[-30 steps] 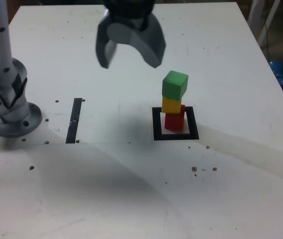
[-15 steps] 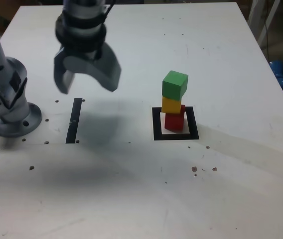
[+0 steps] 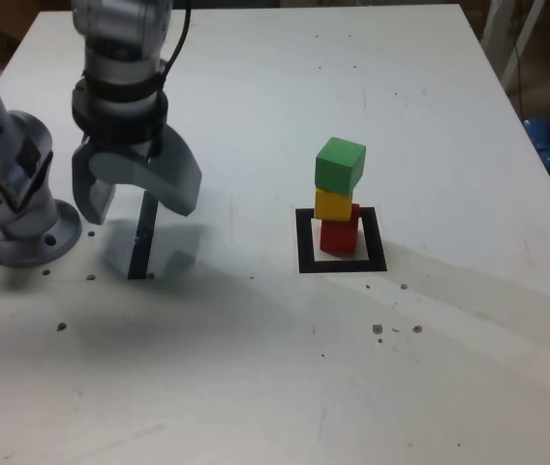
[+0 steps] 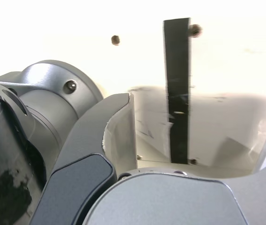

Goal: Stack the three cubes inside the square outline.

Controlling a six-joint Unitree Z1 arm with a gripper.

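Note:
The three cubes stand as one tower in the exterior view: the red cube (image 3: 339, 235) at the bottom, the yellow cube (image 3: 334, 203) on it, the green cube (image 3: 340, 165) on top, turned a little. The tower rests inside the square outline (image 3: 304, 242), a thick black frame with a pale centre. My gripper (image 3: 137, 201) hangs open and empty well off to the exterior view's left of the tower, just above the thin black strip (image 3: 143, 242). In the wrist view the open gripper (image 4: 198, 136) shows only that strip (image 4: 177, 84) between its fingers; no cube appears there.
The arm's grey base (image 3: 18, 213) stands at the exterior view's left edge, close beside my gripper. Small dark screw holes (image 3: 396, 329) dot the white table (image 3: 256, 368). A blue object (image 3: 544, 140) lies off the table at the exterior view's right.
My open gripper has swung from above the table's far middle toward the exterior view's left and down, ending over the black strip by the base. The cube tower has not moved.

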